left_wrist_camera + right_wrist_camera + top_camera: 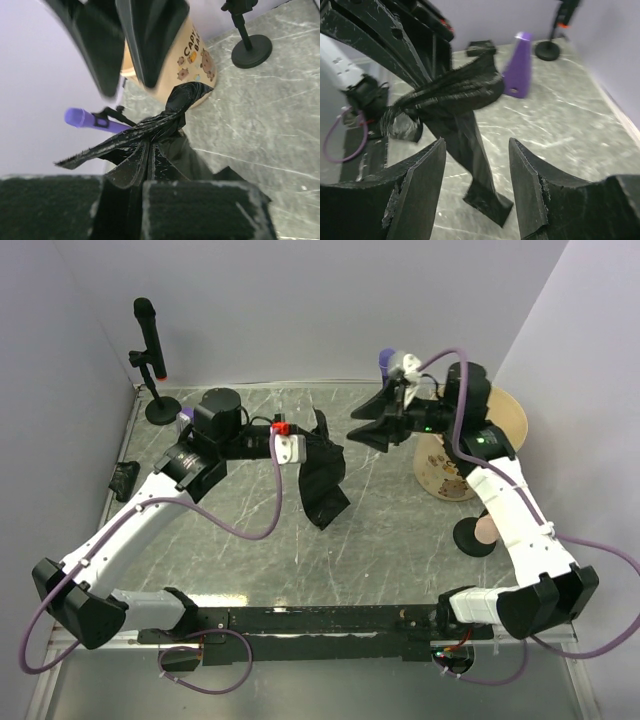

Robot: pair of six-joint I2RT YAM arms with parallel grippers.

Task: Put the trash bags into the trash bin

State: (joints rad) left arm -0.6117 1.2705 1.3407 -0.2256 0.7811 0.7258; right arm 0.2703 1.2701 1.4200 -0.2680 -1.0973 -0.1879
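Left claw [145, 187] pinches trash bag [165, 127] over open table [400, 530]; right claw [476, 145] gapes clear, trash bin [445, 475] beside it

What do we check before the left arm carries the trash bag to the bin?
1. Left gripper shut on the trash bag: ok, the film is pinched between its pads.
2. Right gripper clear of the bag: ok, jaws apart, with a gap to the bag in the top view.
3. Bag tail off the table: cannot tell.
4. Trash bin upright: ok, it looks to be standing in the left wrist view.
5. Bin mouth free: cannot tell, the right arm overlaps it from above.
6. Path to the bin: not ok, the right gripper sits between bag and bin.
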